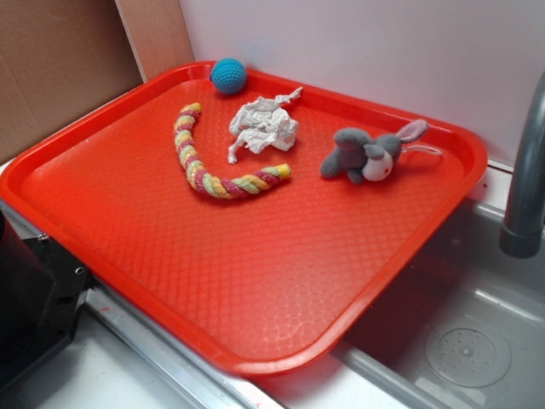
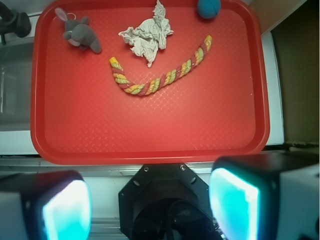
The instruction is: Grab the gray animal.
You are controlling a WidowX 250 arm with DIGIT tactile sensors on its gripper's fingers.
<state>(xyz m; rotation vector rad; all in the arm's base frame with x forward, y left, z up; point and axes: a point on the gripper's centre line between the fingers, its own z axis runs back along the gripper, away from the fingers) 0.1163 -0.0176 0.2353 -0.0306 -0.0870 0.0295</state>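
While the claw (image 2: pixel 150 205) is hanging high above the near edge of the red tray (image 2: pixel 150 135), its two fingers (image 2: pixel 65 207) are standing wide apart, and they are holding nothing. In the wrist view the two finger pads are glowing a light blue-green at the bottom of the picture, one on each side, with the black base of the robot showing between them. The claw is staying well away from all the toys, and nothing is touching it. One red tray is lying below it, and four things are resting on that tray. One twisted rope toy (image 2: pixel 160 80) in yellow, pink and green is curving across the middle. One crumpled white paper (image 2: pixel 146 36) is lying just past the rope. One blue ball (image 2: pixel 208 7) is sitting at the far edge of the tray, near a corner. One gray animal (image 2: pixel 80 34) is lying on its side near the other far corner, well apart from the claw. In the outside view the gray animal (image 1: pixel 368 153) is showing a white face and long pinkish ears, and it is lying beside the paper without touching it. One gray sink (image 1: pixel 460 341) is sitting next to the tray, and one gray pipe (image 1: pixel 524 179) is standing up by it.
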